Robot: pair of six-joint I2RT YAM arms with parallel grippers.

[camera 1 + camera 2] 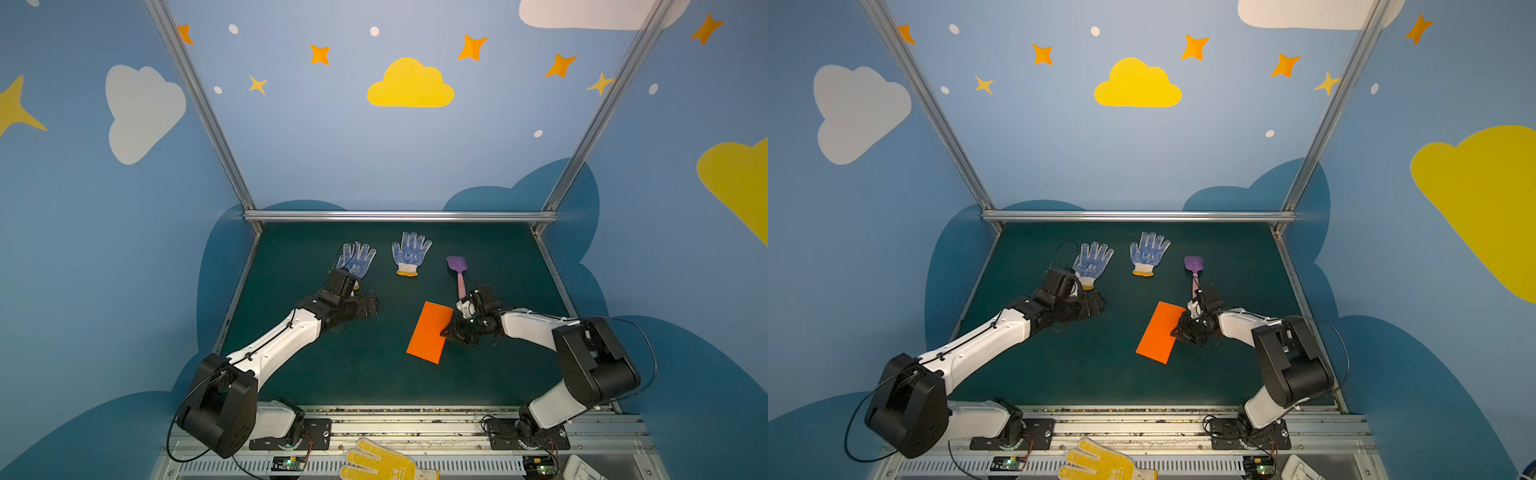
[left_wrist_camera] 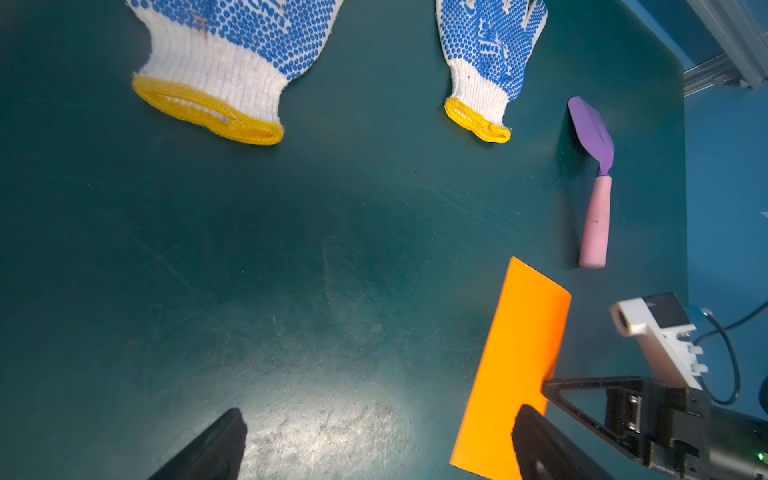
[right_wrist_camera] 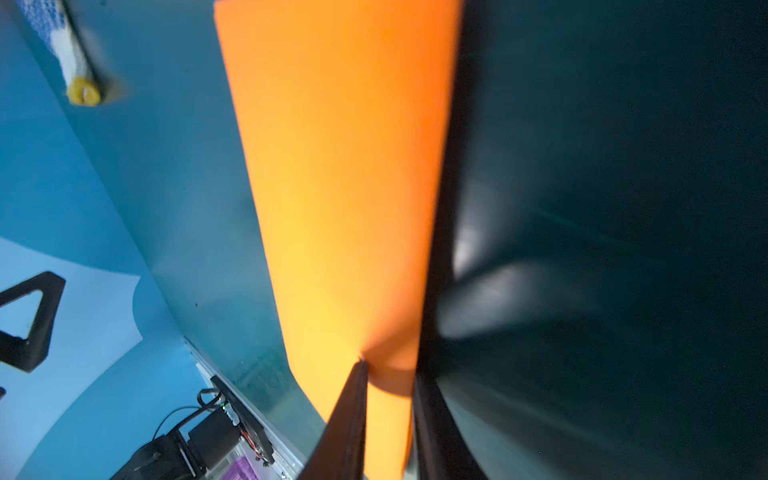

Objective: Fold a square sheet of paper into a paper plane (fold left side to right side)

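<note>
The square sheet of paper (image 1: 430, 332) (image 1: 1158, 334) is bright orange and lies folded into a narrow rectangle on the green mat, right of centre. No paper plane is in view. My right gripper (image 1: 446, 330) (image 1: 1177, 330) sits low at the sheet's right long edge. In the right wrist view its jaws (image 3: 390, 374) are part open around that edge, and the paper (image 3: 340, 166) dents at a fingertip (image 3: 360, 365). My left gripper (image 1: 374, 305) (image 1: 1100, 303) hovers left of the sheet, open and empty (image 2: 380, 411). One of its fingers (image 2: 536, 436) overlaps the paper (image 2: 515, 365) in the left wrist view.
Two blue-dotted gloves (image 1: 356, 259) (image 1: 411, 253) lie at the back of the mat. A purple-and-pink toy shovel (image 1: 458, 270) (image 2: 594, 187) lies just behind the right gripper. A yellow dotted glove (image 1: 382, 461) rests on the front rail. Metal frame posts edge the mat.
</note>
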